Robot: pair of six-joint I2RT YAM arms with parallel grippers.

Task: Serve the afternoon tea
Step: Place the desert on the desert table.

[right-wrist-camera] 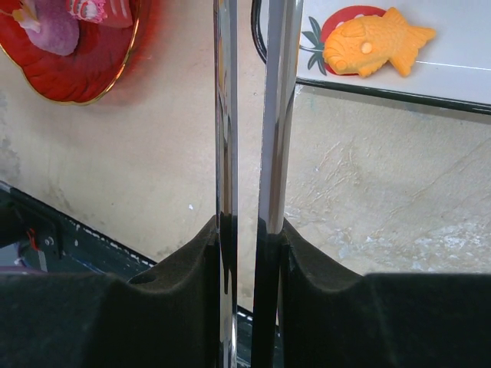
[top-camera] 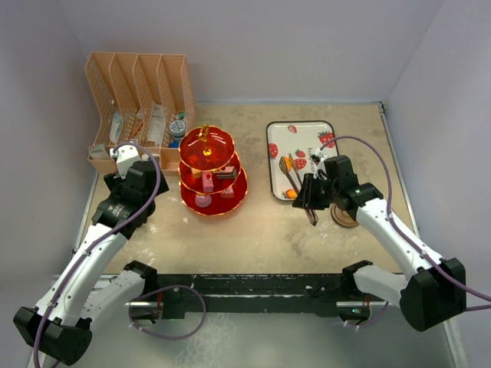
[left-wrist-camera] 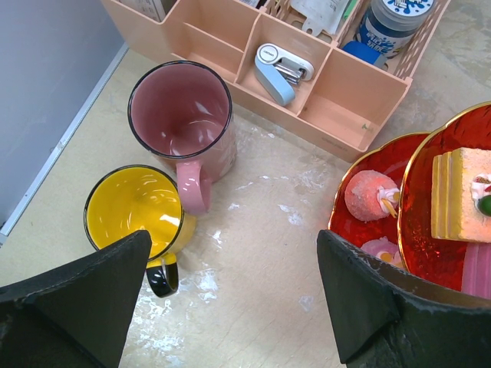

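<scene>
Two arms are in shot from overhead. The left gripper (top-camera: 126, 157) points toward a peach desk organiser (top-camera: 142, 96) standing just ahead of it at the back of the worktop (top-camera: 268, 230). The red three-tier stand (top-camera: 211, 172) stands to its right, near but apart. The right gripper (top-camera: 310, 195) sits at the near edge of a white strawberry-print tray (top-camera: 303, 134), with the stand well to its left.

Left wrist view: the gripper's fingers (left-wrist-camera: 84, 291) stand wide apart, holding nothing. Ahead and to the left stand two mugs, both upright. The yellow mug (left-wrist-camera: 134, 211) is nearest, just beyond the left finger. The pink mug (left-wrist-camera: 180, 115) stands directly behind it, its handle touching or almost touching the yellow rim. The organiser runs across the far side. Ahead to the right are the stand's gold-rimmed tiers, carrying a pale sponge cake (left-wrist-camera: 460, 195) and a round pink sweet (left-wrist-camera: 367, 195).

Right wrist view: the fingers (right-wrist-camera: 176, 284) are clamped on metal tongs (right-wrist-camera: 226, 115), whose two arms run straight ahead, side by side with a narrow gap. An orange fish-shaped sweet (right-wrist-camera: 380, 42) lies on the tray, ahead and right of the tongs. The stand's bottom tier shows ahead to the left.
</scene>
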